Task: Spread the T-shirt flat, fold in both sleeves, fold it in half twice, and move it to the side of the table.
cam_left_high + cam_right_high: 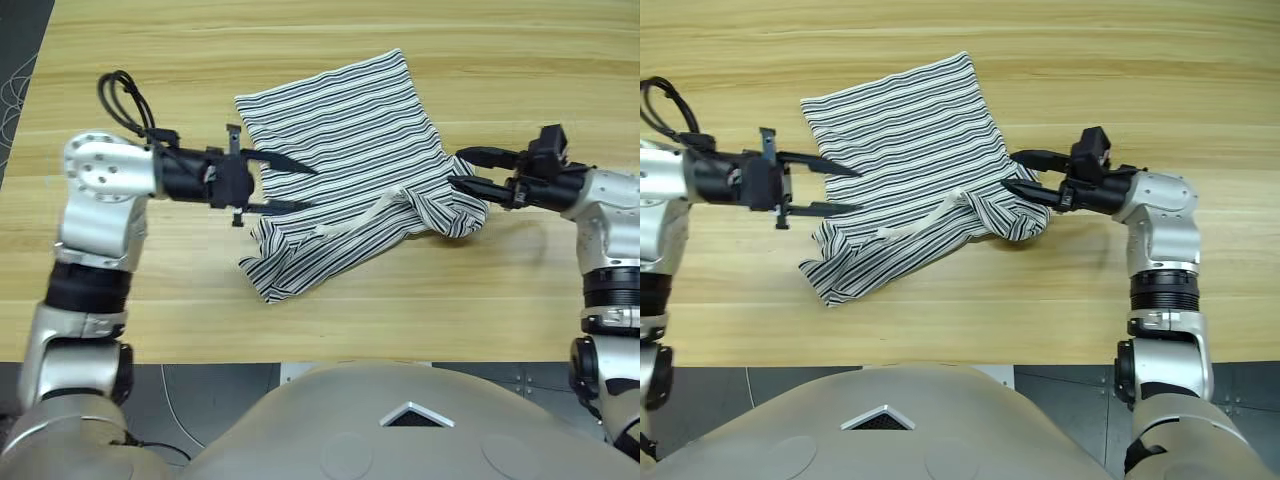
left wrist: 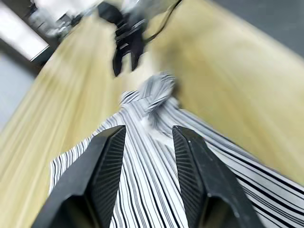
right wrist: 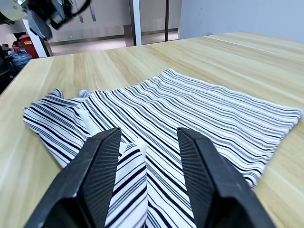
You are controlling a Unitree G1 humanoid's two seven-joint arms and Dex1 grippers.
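Both wide apart and gripping nothing, left claw, right claw, rumpled striped T-shirt, wooden table.

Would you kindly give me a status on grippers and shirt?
Left gripper open, over left edge of shirt. Right gripper open at its bunched right side. Shirt rumpled, not flat. Nothing blocks the arms.

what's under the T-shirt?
Wood table shows all round the T-shirt. Its right side is bunched over its own folds. Whatever lies beneath the cloth is covered.

Bright, even light, seemingly from overhead, leaves only soft shadows beside the T-shirt.
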